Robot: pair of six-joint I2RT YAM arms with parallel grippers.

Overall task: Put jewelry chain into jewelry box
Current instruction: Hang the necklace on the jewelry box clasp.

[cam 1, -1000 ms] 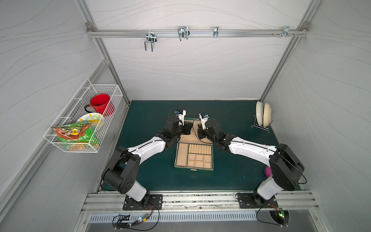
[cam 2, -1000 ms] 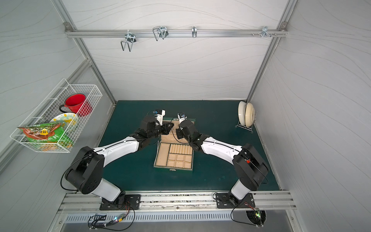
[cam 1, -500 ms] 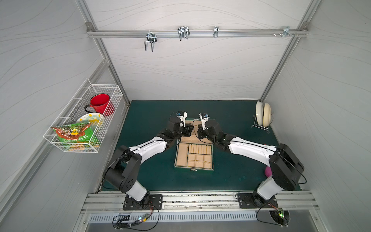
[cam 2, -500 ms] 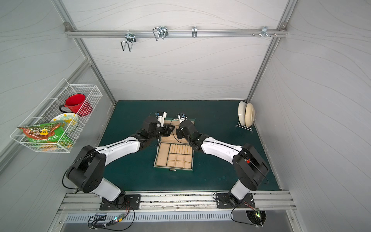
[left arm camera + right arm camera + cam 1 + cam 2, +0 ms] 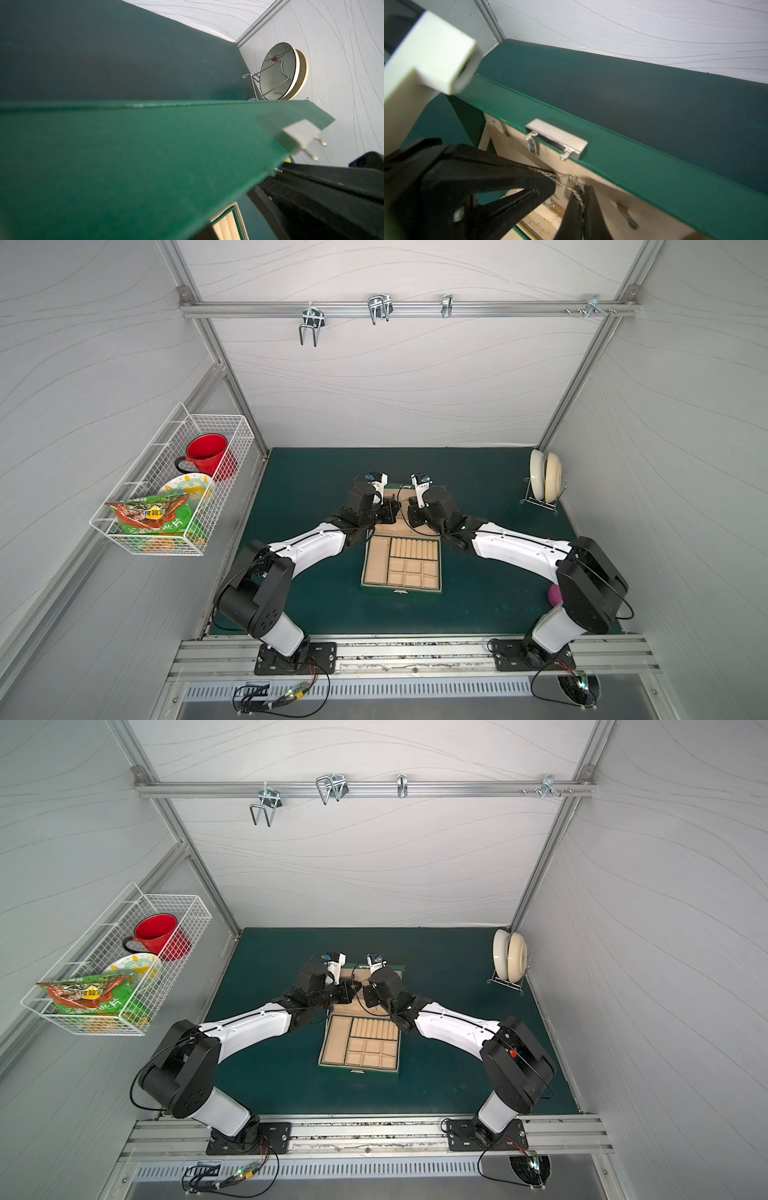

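Progress is partway: the right pincer point(image 5: 581, 199) clamps the jewelry chain point(image 5: 566, 187) just beside the lining of the lid point(image 5: 633, 166) of the jewelry box point(image 5: 401, 593), near its clasp point(image 5: 556, 138). The closed left pincer point(image 5: 542, 189) touches the chain; settling it inside remains.

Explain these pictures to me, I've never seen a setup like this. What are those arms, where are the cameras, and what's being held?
Those are two robot arms, each ending in a two-fingered gripper. Two pictures look down from overhead, nearly the same view; the two close-ups come from cameras on the arms' wrists. On the green mat sits an open jewelry box, with a rack of plates off to one side. The right gripper is shut on a thin jewelry chain, close to the inside of the raised lid. The left gripper is shut too; the chain crosses its tip, but whether it pinches it is unclear.
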